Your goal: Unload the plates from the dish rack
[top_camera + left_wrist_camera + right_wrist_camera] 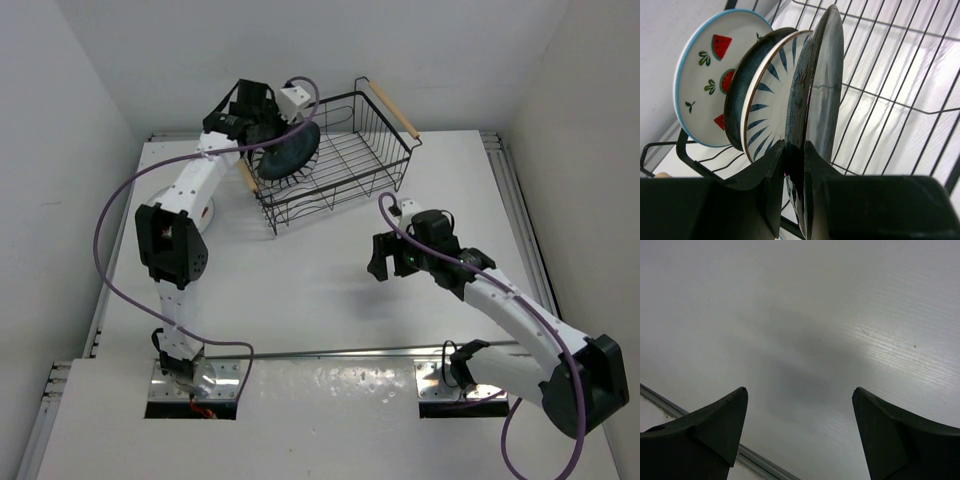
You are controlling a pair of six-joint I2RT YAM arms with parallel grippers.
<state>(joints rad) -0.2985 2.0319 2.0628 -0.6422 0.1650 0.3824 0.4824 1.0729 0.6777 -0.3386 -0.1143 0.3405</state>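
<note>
**Left gripper on the rim of the dark plate in the rack**

The plates stand on edge in a tight row at the left end of the dish rack (350, 150), which sits at the far side of the counter (840, 315). The left gripper (795, 150) has a finger on each face of the nearest one, a glossy dark plate (822, 90). It looks clamped on the upper rim.

Behind the dark plate stand a striped plate (772, 95), another dark one (740, 105) and a watermelon plate (702, 85). They stand very close together; whether they touch I cannot tell.

The right gripper (800, 405) hangs over bare counter, well away from the rack, with its fingers wide apart and nothing between them.

The plate is probably ceramic: stiff, fairly heavy, breakable, and slick with glaze. The rim is the only part within reach, so the hold has to be deep and firm. A straight lift along the plate's own plane seems safest. Any twist could let it slip or knock the striped plate beside it.
</note>
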